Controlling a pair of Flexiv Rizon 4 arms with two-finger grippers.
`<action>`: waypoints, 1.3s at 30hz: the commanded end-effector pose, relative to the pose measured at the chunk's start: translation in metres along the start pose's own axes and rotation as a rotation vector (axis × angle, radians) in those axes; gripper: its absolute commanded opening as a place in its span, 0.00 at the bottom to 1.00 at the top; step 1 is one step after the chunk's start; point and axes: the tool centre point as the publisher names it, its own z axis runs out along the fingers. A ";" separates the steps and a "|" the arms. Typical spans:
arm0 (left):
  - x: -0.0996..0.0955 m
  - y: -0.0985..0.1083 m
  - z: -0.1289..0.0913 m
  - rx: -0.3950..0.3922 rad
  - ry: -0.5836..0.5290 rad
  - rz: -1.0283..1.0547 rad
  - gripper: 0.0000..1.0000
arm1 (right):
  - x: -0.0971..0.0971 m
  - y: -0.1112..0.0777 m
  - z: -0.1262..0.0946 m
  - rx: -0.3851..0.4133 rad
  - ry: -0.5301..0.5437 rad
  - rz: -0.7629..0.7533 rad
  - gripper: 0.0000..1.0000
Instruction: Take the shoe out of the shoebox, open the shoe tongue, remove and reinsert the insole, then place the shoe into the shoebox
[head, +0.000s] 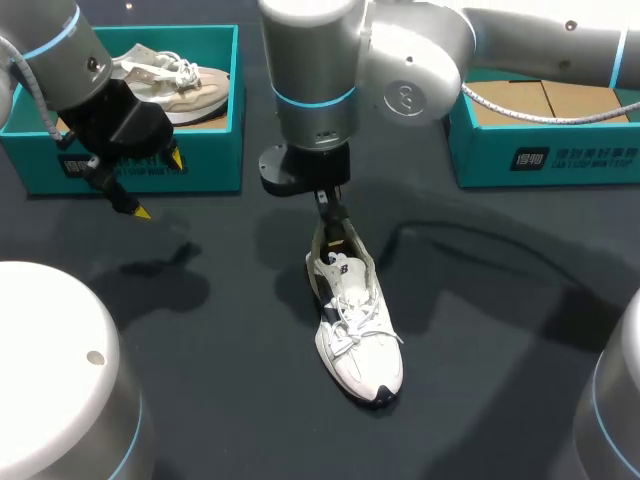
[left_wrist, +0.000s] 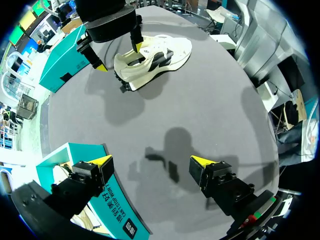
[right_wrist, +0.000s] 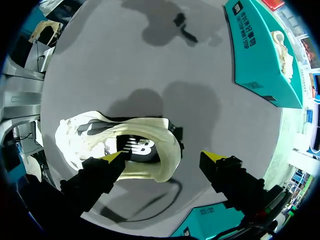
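A white sneaker (head: 358, 325) lies on the dark table, toe toward me; its dark insole (right_wrist: 135, 147) shows inside the opening. My right gripper (head: 330, 225) hangs over the heel, open: one finger is at the shoe's opening and the other is outside behind the heel collar (right_wrist: 167, 150), as the right wrist view (right_wrist: 162, 157) and the left wrist view (left_wrist: 117, 56) show. My left gripper (head: 158, 185) is open and empty (left_wrist: 152, 162), hovering in front of the left teal shoebox (head: 215, 150). In the left wrist view the sneaker (left_wrist: 155, 57) lies far ahead.
The left shoebox holds a second, beige shoe (head: 170, 85); it also shows beside the left gripper. Another teal box (head: 540, 150) with cardboard inside stands at the back right. Bare table lies around the sneaker.
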 end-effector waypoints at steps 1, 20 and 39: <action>0.000 0.000 0.000 -0.003 0.000 0.000 1.00 | -0.006 0.002 0.016 -0.003 0.003 -0.008 1.00; 0.000 0.000 0.000 -0.003 0.000 0.000 1.00 | -0.011 -0.004 0.062 -0.017 0.024 -0.012 0.95; 0.000 0.000 0.000 -0.003 0.000 0.000 1.00 | -0.002 -0.010 0.055 -0.015 0.022 0.025 0.00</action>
